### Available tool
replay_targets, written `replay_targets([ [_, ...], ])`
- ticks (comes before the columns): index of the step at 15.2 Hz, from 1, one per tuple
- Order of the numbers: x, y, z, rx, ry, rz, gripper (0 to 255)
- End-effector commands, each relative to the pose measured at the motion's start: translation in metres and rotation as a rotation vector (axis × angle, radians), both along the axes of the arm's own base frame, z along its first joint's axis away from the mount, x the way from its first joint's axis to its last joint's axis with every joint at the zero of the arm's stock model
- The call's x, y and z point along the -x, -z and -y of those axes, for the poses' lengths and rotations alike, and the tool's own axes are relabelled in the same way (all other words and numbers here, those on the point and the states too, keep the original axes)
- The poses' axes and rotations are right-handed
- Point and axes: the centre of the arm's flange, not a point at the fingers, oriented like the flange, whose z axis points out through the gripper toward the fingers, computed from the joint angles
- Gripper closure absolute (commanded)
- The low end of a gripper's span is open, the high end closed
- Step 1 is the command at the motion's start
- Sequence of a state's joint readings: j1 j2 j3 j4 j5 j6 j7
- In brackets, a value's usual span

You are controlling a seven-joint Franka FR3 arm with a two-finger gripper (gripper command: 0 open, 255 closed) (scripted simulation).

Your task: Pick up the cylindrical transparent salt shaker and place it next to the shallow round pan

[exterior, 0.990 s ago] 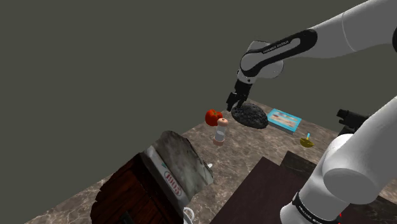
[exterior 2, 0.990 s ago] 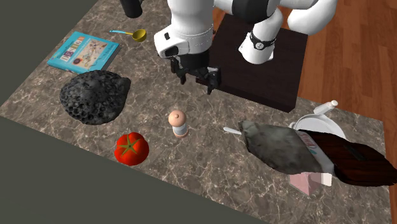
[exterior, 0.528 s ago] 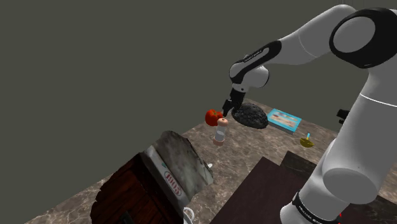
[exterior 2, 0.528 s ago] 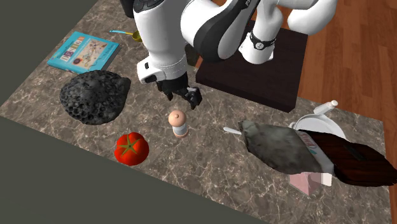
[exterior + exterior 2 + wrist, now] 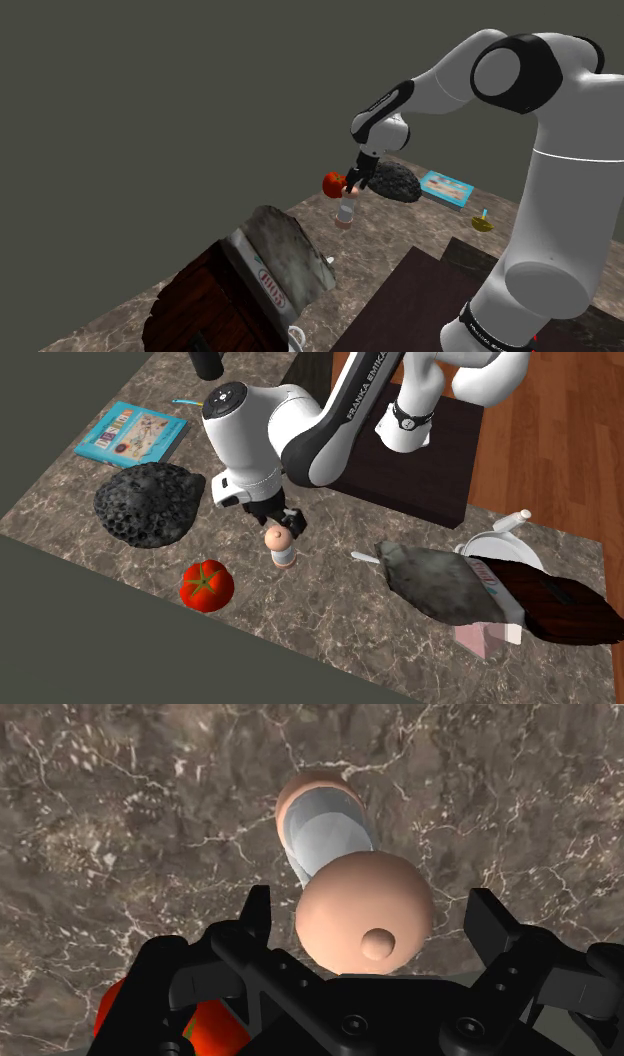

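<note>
The white arm [image 5: 556, 190] stood upright on its stand [image 5: 400, 310] at the shoulder view's lower right. It bent at a dark joint [image 5: 512, 74] high up, and from there the forearm [image 5: 440, 85] slanted down toward that view's left. At the wrist [image 5: 379, 126] the line bent steeply downward, so the black hand [image 5: 353, 184] pointed at the table [image 5: 400, 235] and hung low over it. In the second exterior view the rounded white wrist housing [image 5: 240, 427] sat directly above the hand [image 5: 279, 524]. In the wrist view the two fingers [image 5: 255, 916] stood well apart, the hand [image 5: 372, 909] open.
</note>
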State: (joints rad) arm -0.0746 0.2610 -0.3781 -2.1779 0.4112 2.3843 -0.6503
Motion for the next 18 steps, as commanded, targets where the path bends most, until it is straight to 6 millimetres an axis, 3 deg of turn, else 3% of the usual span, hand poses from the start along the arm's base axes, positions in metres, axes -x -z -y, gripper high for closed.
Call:
replay_targets([
  [1, -0.0016, 0.0102, -0.0027, 0.000, 0.000, 0.000, 0],
  [3, -0.0023, 0.0184, -0.0041, 0.000, 0.000, 0.000, 0],
  [10, -0.0023, 0.0184, -0.0040, 0.000, 0.000, 0.000, 0],
  [11, -0.0023, 0.0184, -0.0040, 0.000, 0.000, 0.000, 255],
  [18, -0.0023, 0.0181, -0.0042, 0.000, 0.000, 0.000, 255],
])
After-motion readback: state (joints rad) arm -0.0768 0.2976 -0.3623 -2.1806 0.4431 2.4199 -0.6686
